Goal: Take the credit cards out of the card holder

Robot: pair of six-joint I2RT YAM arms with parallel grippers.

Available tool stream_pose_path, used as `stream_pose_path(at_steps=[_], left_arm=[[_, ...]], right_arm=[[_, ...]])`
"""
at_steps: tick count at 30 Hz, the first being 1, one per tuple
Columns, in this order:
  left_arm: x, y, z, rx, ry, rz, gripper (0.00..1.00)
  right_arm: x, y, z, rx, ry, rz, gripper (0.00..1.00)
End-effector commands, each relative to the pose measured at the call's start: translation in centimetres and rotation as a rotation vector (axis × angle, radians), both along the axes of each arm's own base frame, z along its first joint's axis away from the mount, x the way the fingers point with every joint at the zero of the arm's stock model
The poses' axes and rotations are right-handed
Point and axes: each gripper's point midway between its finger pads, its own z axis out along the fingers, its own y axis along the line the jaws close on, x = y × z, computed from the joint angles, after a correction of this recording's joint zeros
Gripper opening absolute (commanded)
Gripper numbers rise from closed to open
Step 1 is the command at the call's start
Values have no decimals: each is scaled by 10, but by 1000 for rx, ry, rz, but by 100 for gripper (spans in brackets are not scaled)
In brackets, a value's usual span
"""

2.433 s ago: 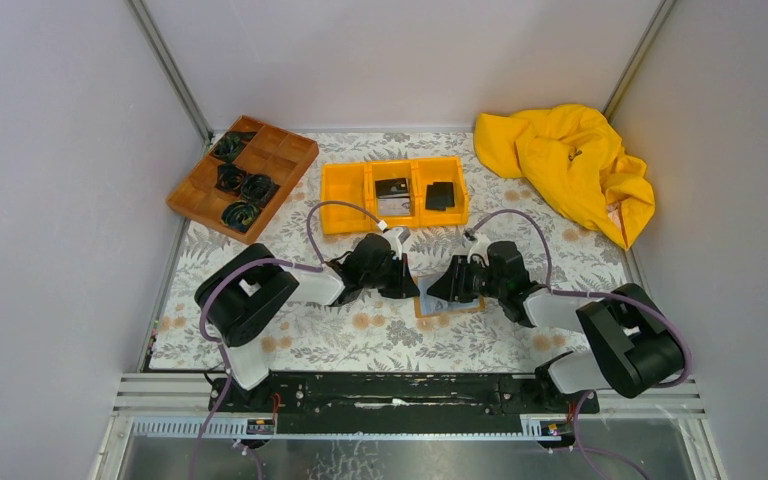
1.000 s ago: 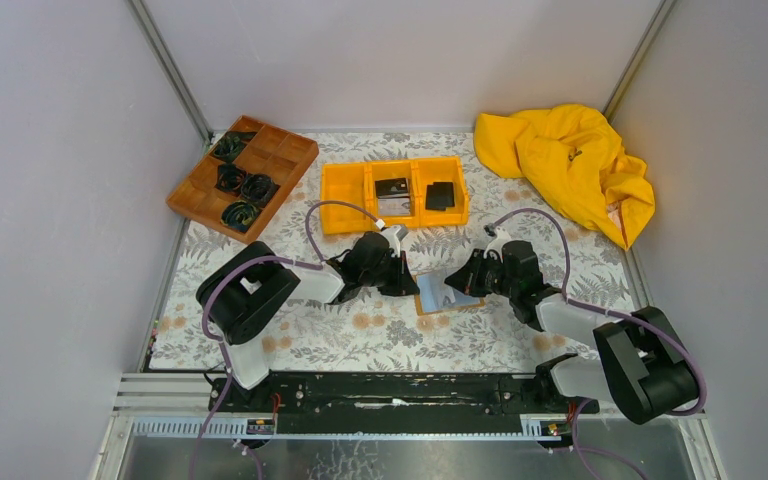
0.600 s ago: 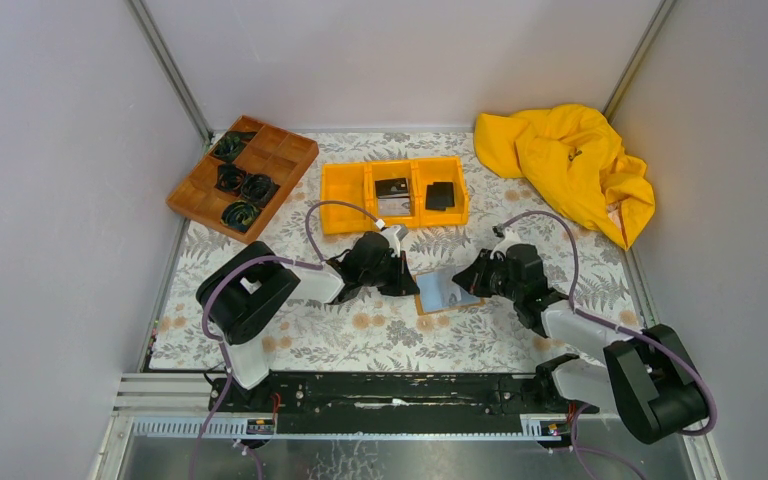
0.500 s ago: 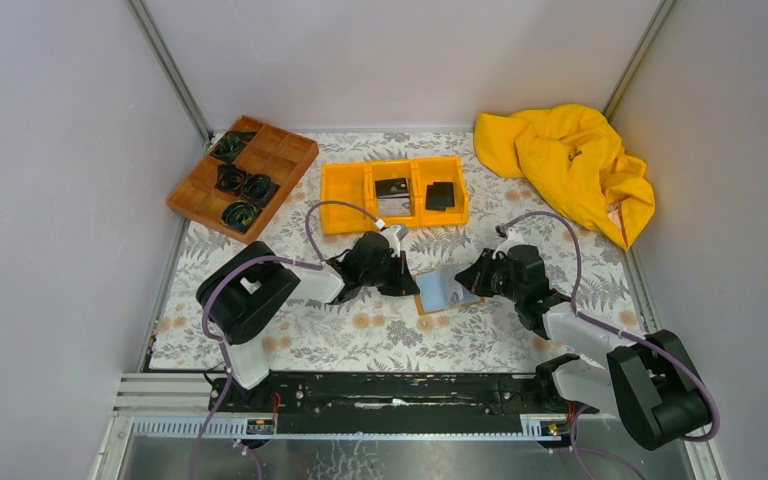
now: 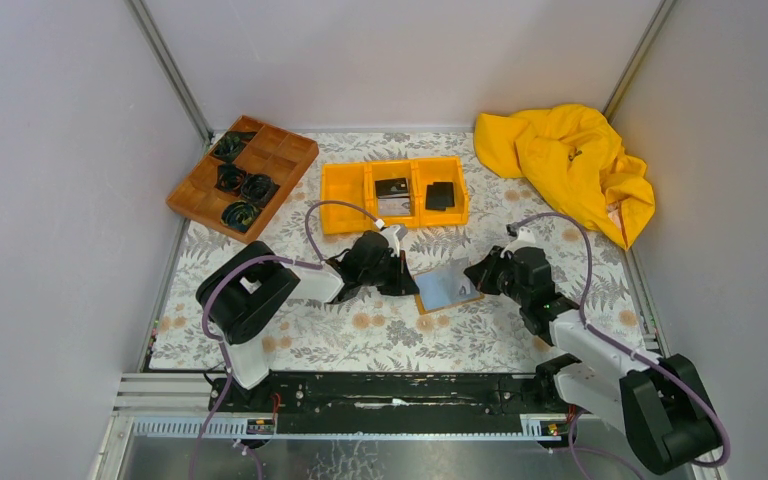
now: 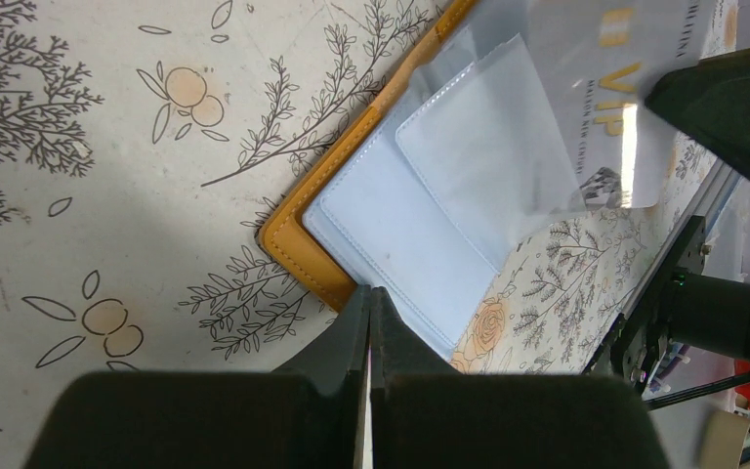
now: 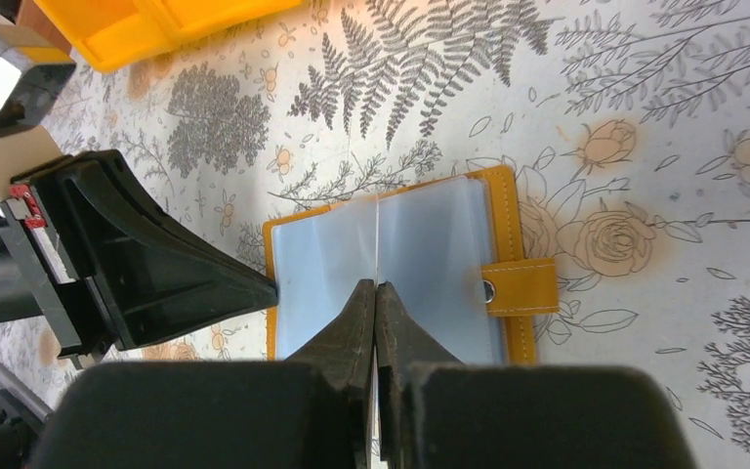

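Clenched left claw (image 6: 369, 291) pins the open card holder (image 6: 371, 225) while right claw (image 7: 376, 286) pinches a pale credit card (image 6: 605, 98), seemingly free, next to be laid aside

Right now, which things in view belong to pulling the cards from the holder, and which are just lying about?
In the job: card holder, lying open; pale credit card, gripped by the right gripper; left gripper, shut at the holder's edge.
Lying about: orange bin; wooden tray; yellow cloth.
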Motion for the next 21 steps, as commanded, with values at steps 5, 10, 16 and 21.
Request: stream_pose_path(at_steps=[5, 10, 16, 21], left_arm=[[-8, 12, -18, 46, 50, 10, 0], [-9, 11, -22, 41, 62, 0, 0], [-12, 8, -24, 26, 82, -12, 0], [-12, 8, -19, 22, 67, -12, 0]], right_arm=[[20, -12, 49, -5, -137, -87, 0], [43, 6, 78, 45, -154, -52, 0], [107, 19, 117, -19, -177, -64, 0], [171, 17, 132, -22, -181, -95, 0]])
